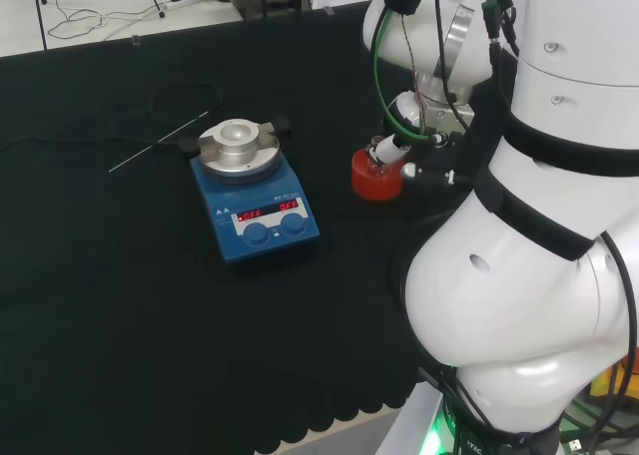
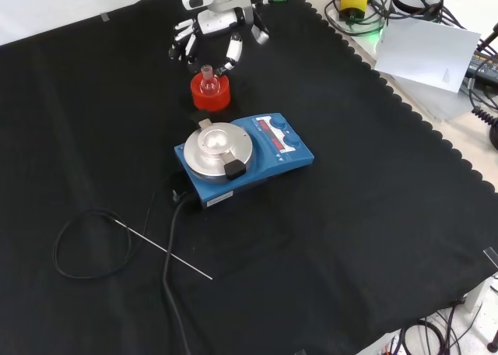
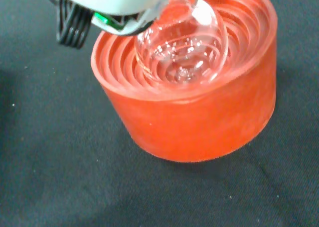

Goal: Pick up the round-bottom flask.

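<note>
A clear round-bottom flask (image 2: 207,76) stands upright in a red ribbed ring stand (image 2: 212,96) near the far side of the cloth in the front view. The hand (image 2: 215,29) hangs just above and behind it, its fingers (image 2: 230,57) spread and pointing down on either side of the flask's neck. In the wrist view the glass bulb (image 3: 182,44) rests in the stand (image 3: 199,122), and a white part of the hand (image 3: 107,0) lies against the neck. In the head view the stand (image 1: 376,175) sits left of the arm's white links, with a finger (image 1: 390,149) over it.
A blue hotplate stirrer (image 2: 245,151) with a round silver top stands just in front of the stand in the front view. Its black cable (image 2: 167,277) and a thin metal probe (image 2: 163,250) trail over the near cloth. The cloth's scalloped edge (image 2: 405,98) runs along the right.
</note>
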Action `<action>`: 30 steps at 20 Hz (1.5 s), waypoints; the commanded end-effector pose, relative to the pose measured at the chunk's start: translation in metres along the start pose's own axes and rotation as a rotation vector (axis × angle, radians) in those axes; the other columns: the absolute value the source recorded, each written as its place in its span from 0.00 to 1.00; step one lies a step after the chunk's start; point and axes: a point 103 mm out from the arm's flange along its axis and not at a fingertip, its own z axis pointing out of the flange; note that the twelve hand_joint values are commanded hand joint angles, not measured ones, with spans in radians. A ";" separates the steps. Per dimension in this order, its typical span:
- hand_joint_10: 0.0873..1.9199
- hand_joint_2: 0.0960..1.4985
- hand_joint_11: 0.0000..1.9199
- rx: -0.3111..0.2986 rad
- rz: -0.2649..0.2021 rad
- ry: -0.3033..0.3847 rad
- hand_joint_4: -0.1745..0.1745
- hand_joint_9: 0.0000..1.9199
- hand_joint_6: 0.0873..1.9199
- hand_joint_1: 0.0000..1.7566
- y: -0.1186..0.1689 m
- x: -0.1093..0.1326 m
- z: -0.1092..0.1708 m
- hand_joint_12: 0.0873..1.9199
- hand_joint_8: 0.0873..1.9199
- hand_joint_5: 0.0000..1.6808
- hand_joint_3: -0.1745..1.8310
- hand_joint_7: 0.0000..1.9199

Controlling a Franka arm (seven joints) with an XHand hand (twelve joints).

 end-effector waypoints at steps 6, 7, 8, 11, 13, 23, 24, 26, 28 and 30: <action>0.32 0.35 0.04 0.010 -0.010 -0.017 0.42 0.25 0.38 0.55 -0.001 0.002 0.003 0.73 0.33 0.55 0.43 0.13; 0.32 0.35 0.04 0.011 -0.013 -0.023 0.42 0.25 0.38 0.55 0.000 0.002 0.003 0.73 0.33 0.56 0.43 0.13; 0.32 0.35 0.04 0.010 -0.015 -0.027 0.41 0.25 0.38 0.55 0.000 0.002 0.003 0.72 0.33 0.56 0.43 0.13; 0.32 0.35 0.04 0.008 -0.015 -0.031 0.41 0.25 0.38 0.56 0.002 0.003 0.003 0.72 0.33 0.56 0.43 0.13; 0.32 0.35 0.04 0.008 -0.014 -0.031 0.41 0.25 0.38 0.56 0.002 0.004 0.003 0.72 0.32 0.56 0.43 0.13; 0.32 0.52 0.06 -0.014 0.003 -0.076 0.89 0.27 0.39 0.60 0.006 0.008 0.000 0.72 0.33 0.65 0.29 0.15; 0.31 0.52 0.06 -0.012 0.009 -0.080 0.95 0.28 0.38 0.61 0.006 0.009 -0.001 0.72 0.33 0.68 0.29 0.16; 0.29 0.48 0.08 -0.008 0.017 -0.079 0.97 0.29 0.39 0.62 0.005 0.009 -0.002 0.71 0.32 0.69 0.35 0.18; 0.29 0.45 0.08 -0.004 0.027 -0.069 0.94 0.30 0.40 0.63 0.004 0.010 -0.005 0.71 0.31 0.70 0.38 0.18; 0.28 0.44 0.09 -0.004 0.033 -0.064 0.92 0.30 0.41 0.63 0.003 0.010 -0.011 0.71 0.31 0.70 0.40 0.18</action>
